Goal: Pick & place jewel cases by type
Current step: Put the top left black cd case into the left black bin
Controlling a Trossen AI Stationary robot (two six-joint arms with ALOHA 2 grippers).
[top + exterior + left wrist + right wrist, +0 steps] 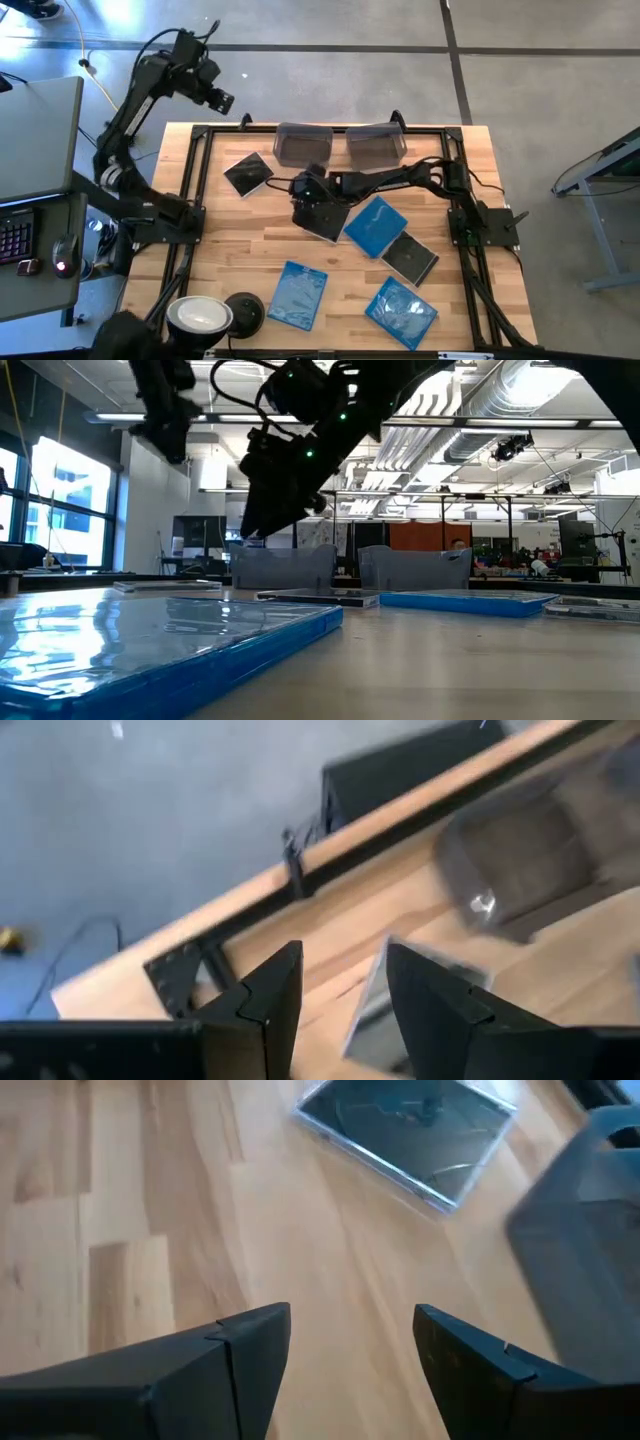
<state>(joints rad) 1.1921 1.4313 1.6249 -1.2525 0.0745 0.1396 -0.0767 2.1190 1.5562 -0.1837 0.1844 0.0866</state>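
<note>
From above, the wooden surface (250, 240) carries two smoky-grey bins (340, 145) side by side at its far edge, with a dark case (248, 173) lying just in front of the left bin and toward the left. The right gripper (308, 195) reaches across to the middle of the surface, above the bare wood between that dark case and a second dark case (325, 222) that lies partly under the arm. Beside that one sits a blue case (376, 225), touching a third dark case (410, 258) nearer the right edge; two more blue cases (299, 293) lie near the front edge, well apart from each other. The left gripper (222, 100) hangs beyond the far-left corner of the surface, over the floor. The level view shows a blue case (150, 640) large in the foreground, flat cases farther back, the bins (285, 568) behind them, and the right arm's gripper (262, 520) raised clear of the surface. The left wrist view shows that arm's jaws parted with nothing between them — the surface's edge, a dark case (375, 1010) and a bin (530, 850) lie beyond. The right wrist view shows its jaws about half open and empty over bare wood, a dark case (405, 1135) ahead and a bin's corner (585, 1230) to one side.
</note>
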